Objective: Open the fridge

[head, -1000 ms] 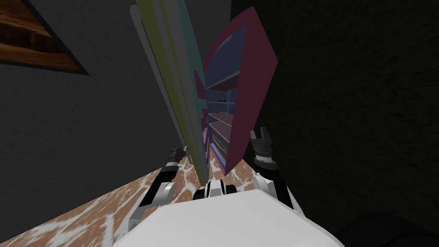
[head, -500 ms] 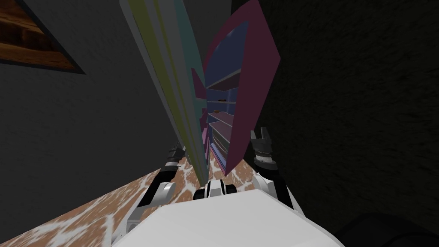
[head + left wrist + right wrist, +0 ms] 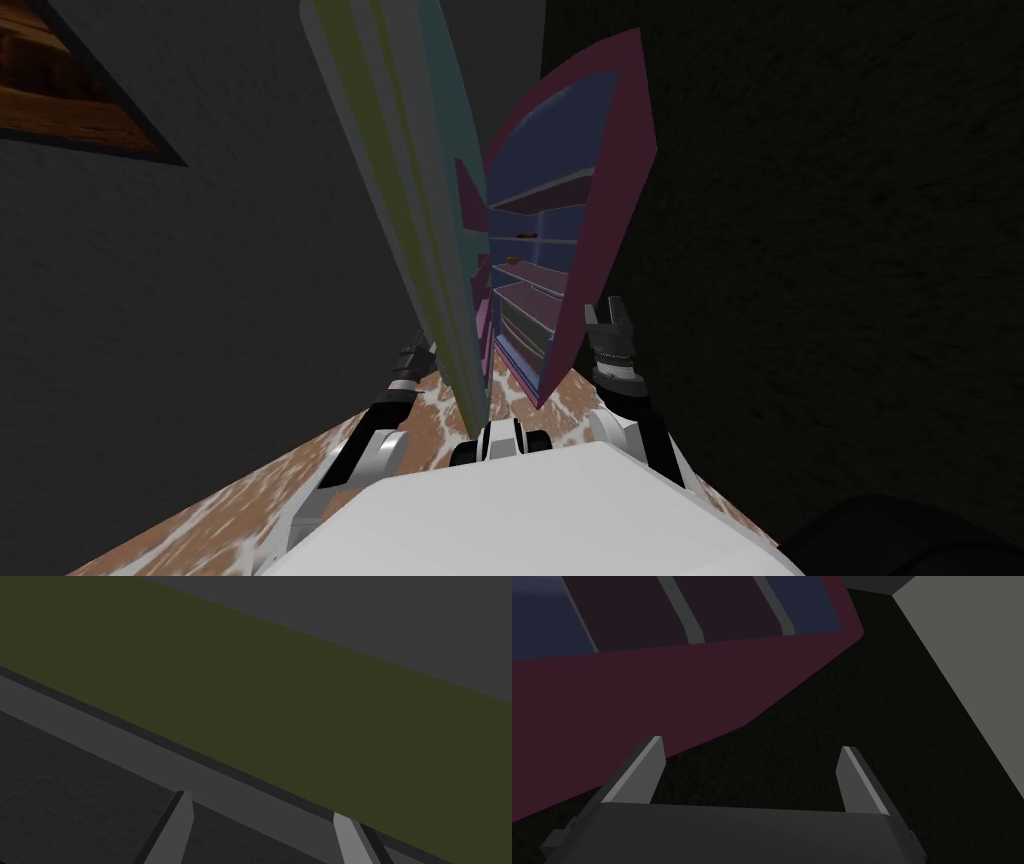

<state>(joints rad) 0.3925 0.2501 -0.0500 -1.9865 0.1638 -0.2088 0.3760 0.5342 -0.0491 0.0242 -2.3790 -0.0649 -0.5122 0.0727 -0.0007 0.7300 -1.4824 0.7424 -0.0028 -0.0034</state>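
The fridge (image 3: 612, 200) stands open at twelve o'clock from me, a maroon case with a blue inside. Grey-edged shelves (image 3: 540, 195) cross it, and two small brown things (image 3: 524, 235) lie on the middle ones, too small to name. Its door (image 3: 400, 150) is swung out and seen nearly edge-on, running up toward eleven o'clock in grey, olive and teal bands, its foot on the brown-and-white mottled floor (image 3: 250, 490).

The left gripper (image 3: 418, 350) is at ten o'clock of the door's foot, on the door's outer side and just beside it. In the left wrist view its fingers (image 3: 175, 826) stand apart with nothing between them, pointed at the door's olive band (image 3: 250, 701) and a grey strip (image 3: 100, 731) along its edge.

The right gripper (image 3: 608, 312) is at one o'clock, just beside the fridge's maroon side wall (image 3: 662, 691). Its fingers (image 3: 642, 766) are spread and empty, with a dark wall (image 3: 837, 701) beyond.

At ten o'clock, far up the grey wall (image 3: 200, 300), hangs a dark-framed brown picture (image 3: 60, 110).
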